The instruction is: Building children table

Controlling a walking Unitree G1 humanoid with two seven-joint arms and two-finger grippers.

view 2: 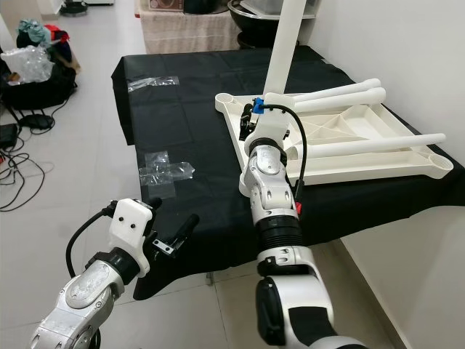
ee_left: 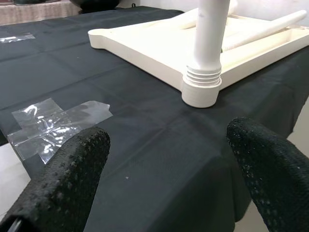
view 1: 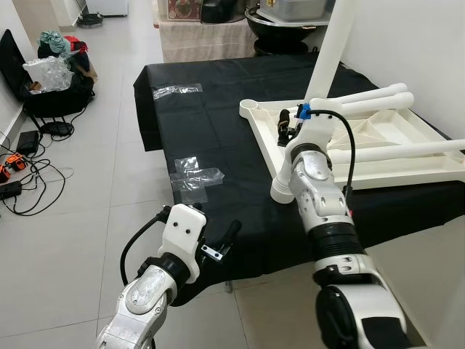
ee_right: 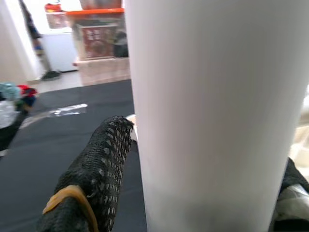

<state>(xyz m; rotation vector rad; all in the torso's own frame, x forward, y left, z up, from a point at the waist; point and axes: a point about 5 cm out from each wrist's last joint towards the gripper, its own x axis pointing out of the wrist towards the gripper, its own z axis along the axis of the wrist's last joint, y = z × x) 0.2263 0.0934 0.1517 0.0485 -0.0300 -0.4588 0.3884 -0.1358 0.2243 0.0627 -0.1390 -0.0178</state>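
One upright table leg (ee_right: 207, 116) stands between the right hand's open fingers.

white tabletop (view 1: 407, 149) upside down, leg (view 1: 328, 54) upright

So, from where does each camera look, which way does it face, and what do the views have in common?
Left eye view: on the head, facing forward and down at the black-covered table; both silver arms show, the left gripper open.
Right eye view: same head, same scene; right gripper at the upright leg.
Left wrist view: along its open fingers toward the corner socket.
Right wrist view: close against the upright leg, one finger on each side.
Shared: every view shows the upright leg and the upside-down white tabletop.
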